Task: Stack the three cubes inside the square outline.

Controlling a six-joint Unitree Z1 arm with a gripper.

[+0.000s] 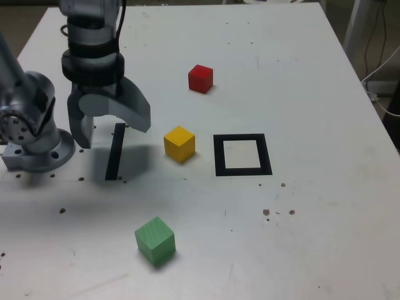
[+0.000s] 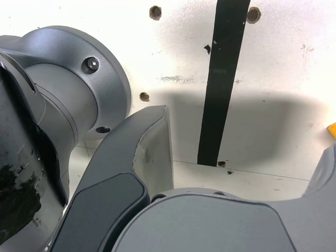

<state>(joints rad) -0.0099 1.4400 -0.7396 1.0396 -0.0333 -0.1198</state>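
With its fingers spread wide and holding nothing, the arm should centre squarely over the yellow cube, just left of the square outline in the exterior view, before descending.

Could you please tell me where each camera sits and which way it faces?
Exterior view: off the arm, looking down across the white table; the arm's base, lower wrist and open fingers show at its left.
Wrist view: on the wrist, looking past the fingers at the tabletop and base.
Shared: the base, fingers, black strip and yellow cube, only a sliver in the wrist view.
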